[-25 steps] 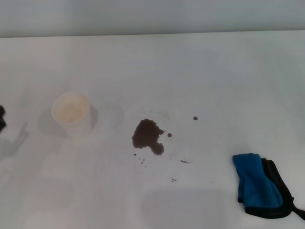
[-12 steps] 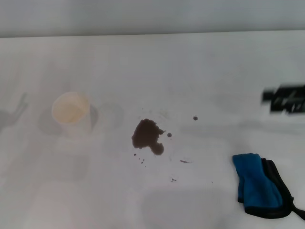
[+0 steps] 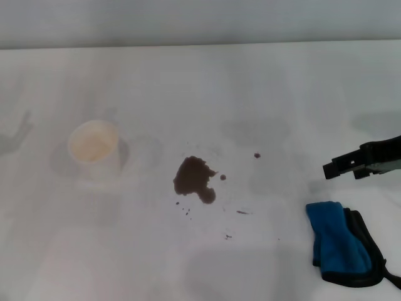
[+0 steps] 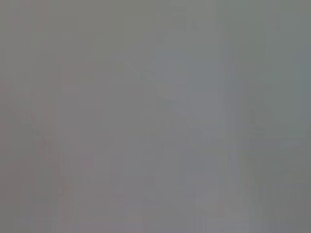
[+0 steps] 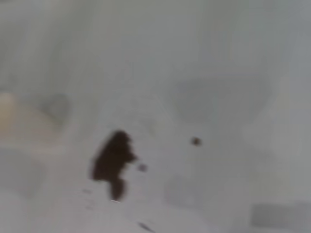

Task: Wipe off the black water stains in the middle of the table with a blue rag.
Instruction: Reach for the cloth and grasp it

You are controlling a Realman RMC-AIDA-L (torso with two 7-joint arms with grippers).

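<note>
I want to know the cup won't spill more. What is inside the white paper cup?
From the head view the white paper cup stands upright on the table, with only a pale cream interior showing. Whether that is liquid or bare cup cannot be told.

A bare test bench or lab-like setup is suggested: a wide, plain white table (image 3: 207,81) is backed by a blank pale wall (image 3: 200,22), and only a staged dark spill (image 3: 194,179), a paper cup (image 3: 94,147) and a blue-and-black cloth are laid out.
</note>
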